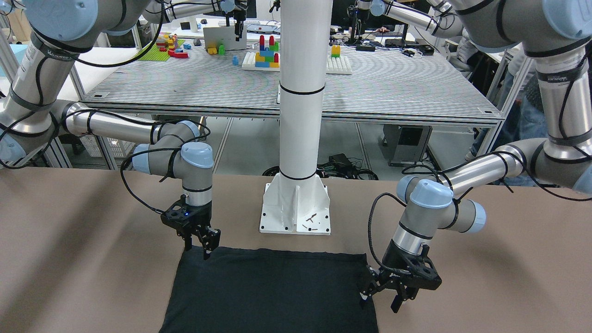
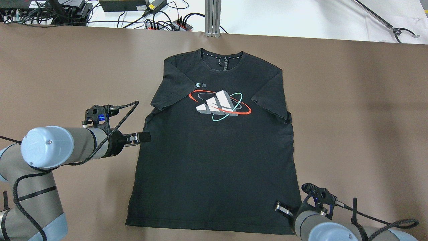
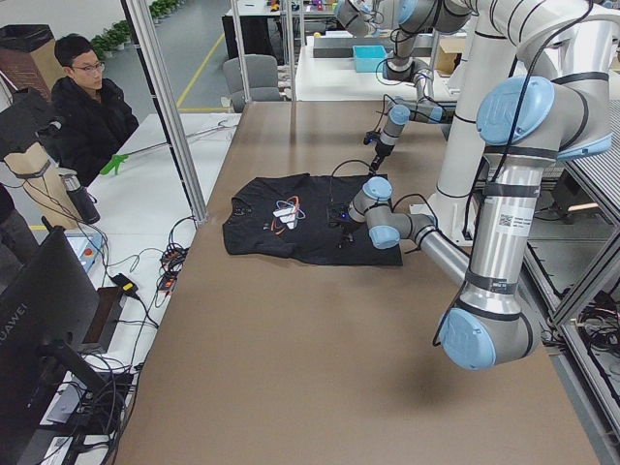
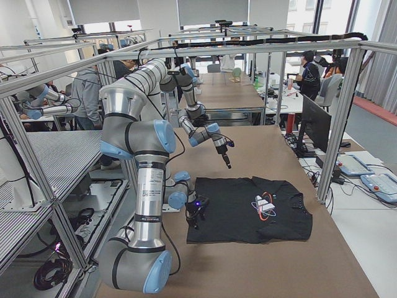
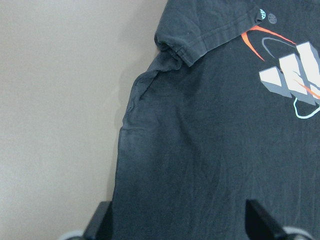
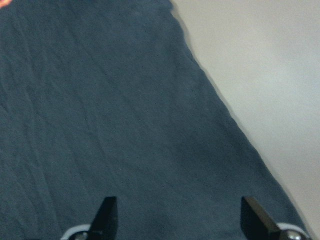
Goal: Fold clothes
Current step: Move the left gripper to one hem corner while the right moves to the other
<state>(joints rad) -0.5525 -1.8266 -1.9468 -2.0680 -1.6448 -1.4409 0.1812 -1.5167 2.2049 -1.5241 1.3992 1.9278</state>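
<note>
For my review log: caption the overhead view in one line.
Black T-shirt flat, print up; left claw at its side edge, right claw near a hem corner.

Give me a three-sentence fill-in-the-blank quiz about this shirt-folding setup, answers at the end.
The black short-sleeved fabric T-shirt lies spread flat on the ____ table.
Its printed logo faces ____.
The left gripper is beside the shirt's side edge, the right gripper is at a bottom hem corner, and both have their jaws ____.
Missing words: brown; up; open.
</note>
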